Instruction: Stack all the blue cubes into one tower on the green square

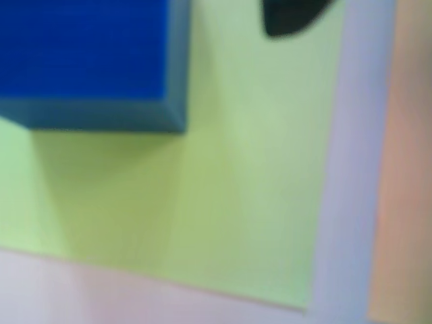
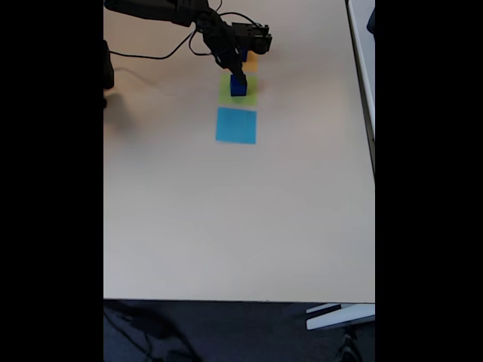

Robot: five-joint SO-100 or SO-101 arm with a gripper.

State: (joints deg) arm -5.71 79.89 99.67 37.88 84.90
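Tool [image 2: 239, 74] over blue cube [image 2: 238, 85] on green square [image 2: 238, 92] — grip about half open, unclear whether closing.

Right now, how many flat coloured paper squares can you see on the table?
3, in a row in the fixed view: the orange square farthest, partly behind the gripper; the green square in the middle, under the dark blue cube; the light-blue square nearest.

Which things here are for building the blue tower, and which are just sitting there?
For the job:
- blue cube, resting on the green square
- green square
- gripper, right above the cube

Just lying about:
- light-blue square
- orange square
- black cable
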